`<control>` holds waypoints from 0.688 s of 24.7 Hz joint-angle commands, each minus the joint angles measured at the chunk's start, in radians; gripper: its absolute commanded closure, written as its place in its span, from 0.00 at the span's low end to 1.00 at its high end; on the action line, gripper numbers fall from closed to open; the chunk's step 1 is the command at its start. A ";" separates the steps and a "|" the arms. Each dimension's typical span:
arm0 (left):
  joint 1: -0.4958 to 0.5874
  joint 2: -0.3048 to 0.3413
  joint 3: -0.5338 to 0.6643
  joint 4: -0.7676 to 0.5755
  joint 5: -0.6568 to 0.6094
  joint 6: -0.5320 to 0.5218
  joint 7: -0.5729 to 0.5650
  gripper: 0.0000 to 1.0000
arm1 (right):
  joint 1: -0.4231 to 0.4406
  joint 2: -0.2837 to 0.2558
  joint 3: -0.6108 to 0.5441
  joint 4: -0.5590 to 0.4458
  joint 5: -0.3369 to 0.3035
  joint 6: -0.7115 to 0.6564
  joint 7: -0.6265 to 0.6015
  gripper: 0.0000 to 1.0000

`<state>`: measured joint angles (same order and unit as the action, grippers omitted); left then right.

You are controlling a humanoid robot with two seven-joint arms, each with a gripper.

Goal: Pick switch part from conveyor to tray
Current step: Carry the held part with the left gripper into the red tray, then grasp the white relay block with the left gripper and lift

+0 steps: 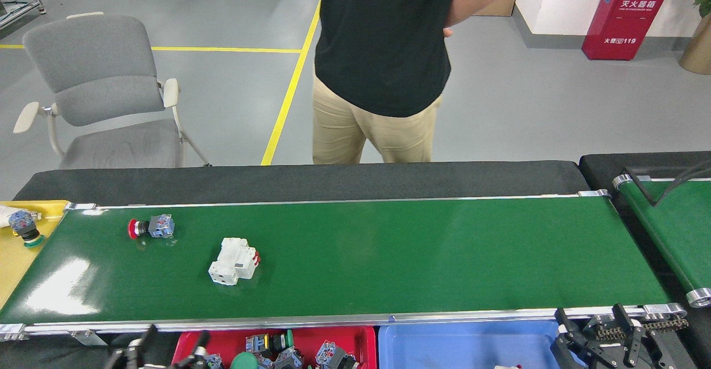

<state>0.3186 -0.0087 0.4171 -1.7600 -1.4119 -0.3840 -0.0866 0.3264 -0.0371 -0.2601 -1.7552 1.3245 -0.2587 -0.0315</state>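
The conveyor runs across the head view. On its left part lie a red-capped switch part and a white breaker-type switch part. Below the near rail sits a red tray with several switch parts, among them a green-capped one at the frame's bottom edge. My left gripper shows only its two spread fingertips at the tray's left end, open and holding nothing. Low at the right, my right gripper is open and empty beside a blue tray.
A person stands just behind the conveyor's far side. A yellow tray at the left end holds a green-capped switch. A second green belt sits at the right; a grey chair stands at the back left.
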 commanded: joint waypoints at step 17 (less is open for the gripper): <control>-0.320 0.204 -0.153 0.316 -0.056 -0.041 0.005 0.01 | -0.063 0.069 0.061 -0.013 0.111 0.053 -0.005 0.02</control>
<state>0.0209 0.1860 0.2614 -1.4588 -1.4717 -0.3984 -0.0821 0.2801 0.0454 -0.2013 -1.7553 1.4351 -0.1952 -0.0294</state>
